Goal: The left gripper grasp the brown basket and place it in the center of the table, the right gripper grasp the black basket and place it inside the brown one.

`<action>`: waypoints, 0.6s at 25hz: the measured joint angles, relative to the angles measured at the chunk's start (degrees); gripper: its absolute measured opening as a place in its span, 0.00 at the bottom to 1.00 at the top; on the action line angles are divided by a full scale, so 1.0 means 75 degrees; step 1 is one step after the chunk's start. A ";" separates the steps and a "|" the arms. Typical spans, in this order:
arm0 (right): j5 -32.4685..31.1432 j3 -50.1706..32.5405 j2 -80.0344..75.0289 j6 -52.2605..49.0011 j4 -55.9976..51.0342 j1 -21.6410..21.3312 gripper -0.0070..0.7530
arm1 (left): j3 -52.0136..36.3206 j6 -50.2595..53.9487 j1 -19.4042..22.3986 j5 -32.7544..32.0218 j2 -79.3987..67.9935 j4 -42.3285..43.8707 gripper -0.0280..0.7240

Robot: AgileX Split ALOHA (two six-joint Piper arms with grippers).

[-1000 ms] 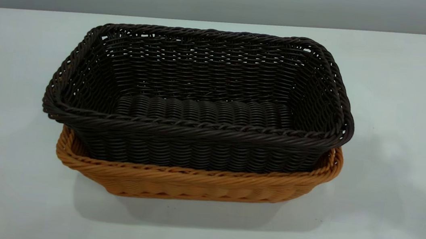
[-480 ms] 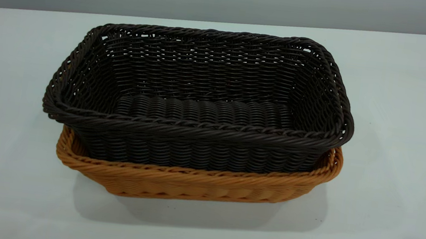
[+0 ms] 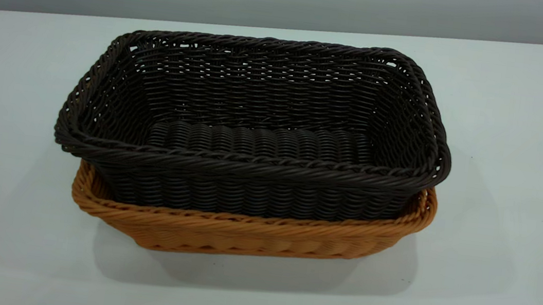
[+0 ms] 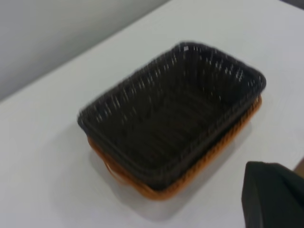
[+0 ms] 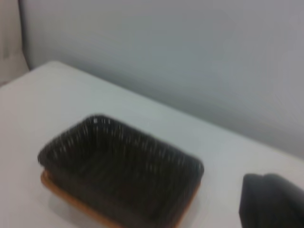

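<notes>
Black basket point(image 3: 255, 119) sat nested inside brown basket point(image 3: 251, 235), mid-desk point(image 3: 491, 304). Your left gripper point(image 4: 273, 194) and right gripper point(image 5: 273, 202) hung well clear of both; their opening could not be told.

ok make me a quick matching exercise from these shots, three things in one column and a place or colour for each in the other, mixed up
Things:
1. black basket
2. brown basket
3. table

Descriptions:
A. plain pale surface under everything
B. nested inside the other basket, rim standing higher
C. orange-tan, sitting directly on the tabletop

Pairs: 1-B, 2-C, 3-A
</notes>
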State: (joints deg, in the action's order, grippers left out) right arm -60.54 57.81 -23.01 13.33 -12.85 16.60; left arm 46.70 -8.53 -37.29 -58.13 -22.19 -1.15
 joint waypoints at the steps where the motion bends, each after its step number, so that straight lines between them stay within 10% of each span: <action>1: 0.0000 -0.0342 0.0330 -0.0121 0.0099 0.0000 0.02 | -0.0183 0.0106 0.0000 -0.0010 0.0090 0.0000 0.04; 15: 0.0069 -0.3955 0.2582 -0.1141 0.0552 0.0000 0.02 | -0.1972 0.0412 0.0000 -0.0173 0.0948 -0.0393 0.04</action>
State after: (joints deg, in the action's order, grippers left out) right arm -60.02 28.15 -3.64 4.77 -8.71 16.60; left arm 31.91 -5.44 -37.29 -59.43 -15.08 -4.10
